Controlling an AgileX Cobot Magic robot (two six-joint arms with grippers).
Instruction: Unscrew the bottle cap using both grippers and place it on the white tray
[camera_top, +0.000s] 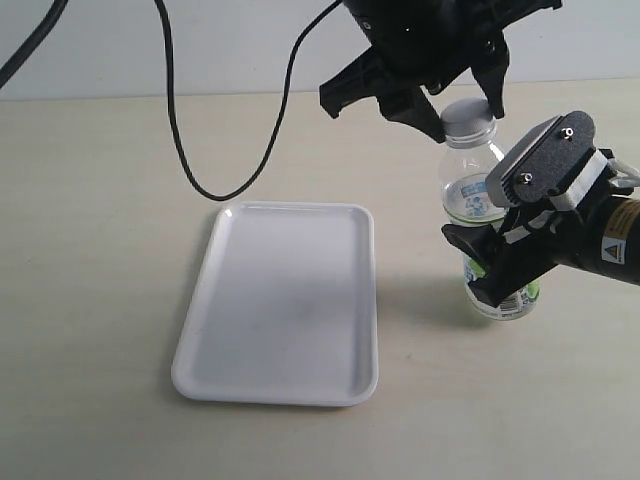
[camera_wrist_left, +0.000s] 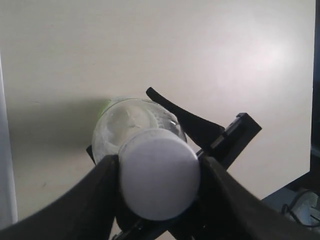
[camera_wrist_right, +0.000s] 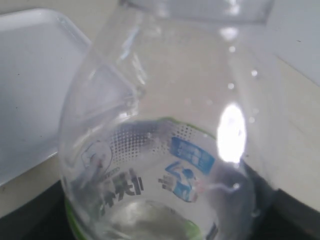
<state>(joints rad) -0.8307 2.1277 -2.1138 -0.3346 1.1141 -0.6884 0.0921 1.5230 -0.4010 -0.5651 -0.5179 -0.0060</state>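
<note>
The bottle (camera_top: 466, 172) stood upright on the desk (camera_top: 100, 260), just to the right of the white tray (camera_top: 290, 208) and not touching it. The bottle cap (camera_wrist_left: 159, 180) sat on the bottle neck, not in the tray. The left gripper (camera_top: 464, 112) reached down from above, and its jaws were closed against opposite sides of the cap, pinching it. The right gripper (camera_top: 505, 240) came in from the right side at the height of the label; its jaws pinched the lower body of the bottle, one in front and one behind. The bottle wall was clear, with blue and green print on the label band. Whether any liquid was inside the bottle could not be determined. The tray lay flat on the desk with its long side running away from the camera, its glossy floor showing a faint grey shadow. A black cable (camera_top: 180, 140) hung down behind the tray and looped in the air above the desk
</note>
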